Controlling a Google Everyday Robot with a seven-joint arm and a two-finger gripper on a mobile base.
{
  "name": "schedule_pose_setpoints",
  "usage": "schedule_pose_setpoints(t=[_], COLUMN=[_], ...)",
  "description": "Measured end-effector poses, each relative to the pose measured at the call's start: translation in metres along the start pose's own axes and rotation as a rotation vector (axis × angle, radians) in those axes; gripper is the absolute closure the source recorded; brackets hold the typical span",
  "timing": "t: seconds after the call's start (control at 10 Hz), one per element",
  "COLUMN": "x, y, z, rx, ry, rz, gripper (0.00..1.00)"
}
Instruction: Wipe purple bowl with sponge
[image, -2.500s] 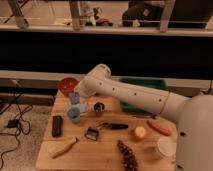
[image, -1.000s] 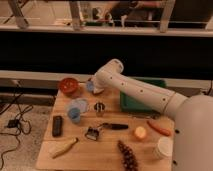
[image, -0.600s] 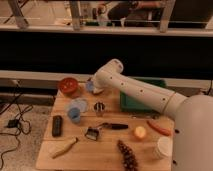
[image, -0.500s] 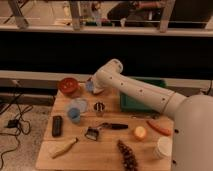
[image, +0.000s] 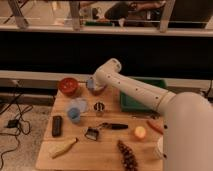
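Since a couple of seconds ago the arm has swung away from the blue cup (image: 74, 115) and gone farther back and a little right. Over the last second it has hardly shifted.

In the camera view, the gripper (image: 93, 85) now sits at the far edge of the wooden table (image: 107, 147), right over the purple bowl (image: 98, 91). Its fingers are drawn tight together, and the sponge (image: 90, 82) shows as a pale blue patch pinched at the tip, low against the bowl's left rim. The bowl itself is mostly covered by the white wrist; only a dark plum sliver peeks out underneath. It stands just right of the reddish-brown bowl (image: 68, 86) and just left of the green tray (image: 141, 101).

Nearer the camera, a pale bluish disc (image: 78, 104) lies touching the blue cup, with a small metal cup (image: 98, 107) just to their right. A black remote (image: 57, 125) lies at the left side, and a yellowish banana-like piece (image: 64, 148) sits at the near left corner. Toward the middle lie a black-handled tool (image: 115, 126) and a small metal utensil (image: 91, 133). On the right are an orange (image: 140, 132), a carrot (image: 155, 126) and a pine cone (image: 128, 155) at the near edge.
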Motion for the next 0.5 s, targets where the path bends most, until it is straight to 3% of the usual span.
schedule_pose_setpoints(t=[0.5], x=[0.029], y=[-0.009], z=[0.013], rx=[0.010], ry=[0.045], rz=[0.051], gripper=[1.00])
